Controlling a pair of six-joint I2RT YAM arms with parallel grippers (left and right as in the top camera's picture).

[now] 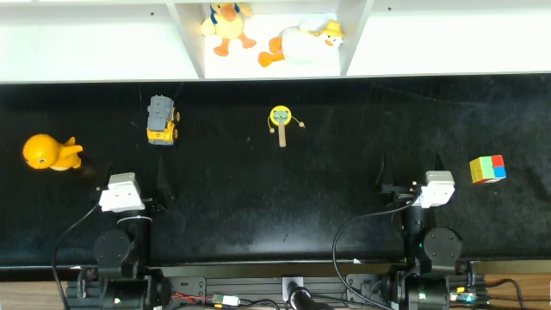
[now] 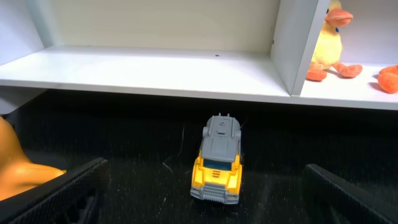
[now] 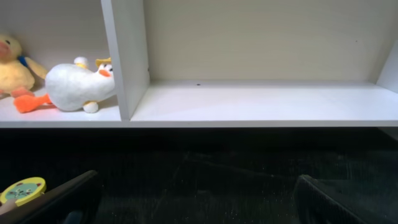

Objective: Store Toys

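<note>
A yellow and grey toy truck [image 1: 162,119] stands on the black mat left of centre, its front facing my left gripper [image 1: 129,175] in the left wrist view [image 2: 216,163]. That gripper is open and empty, a short way in front of the truck, its fingers [image 2: 65,191] spread wide. An orange duck [image 1: 50,152] lies at the far left. A green rattle drum [image 1: 281,118] lies mid-mat. A coloured cube [image 1: 487,169] sits at the right. My right gripper [image 1: 411,175] is open and empty, left of the cube, its fingers [image 3: 348,200] wide apart.
A white shelf [image 1: 95,43] runs along the back edge. Its middle compartment holds a yellow plush duck [image 1: 227,24] and a white plush duck [image 1: 301,43]. The left compartment [image 2: 155,68] and right compartment [image 3: 261,102] have bare floors. Dividers [image 3: 127,56] separate them.
</note>
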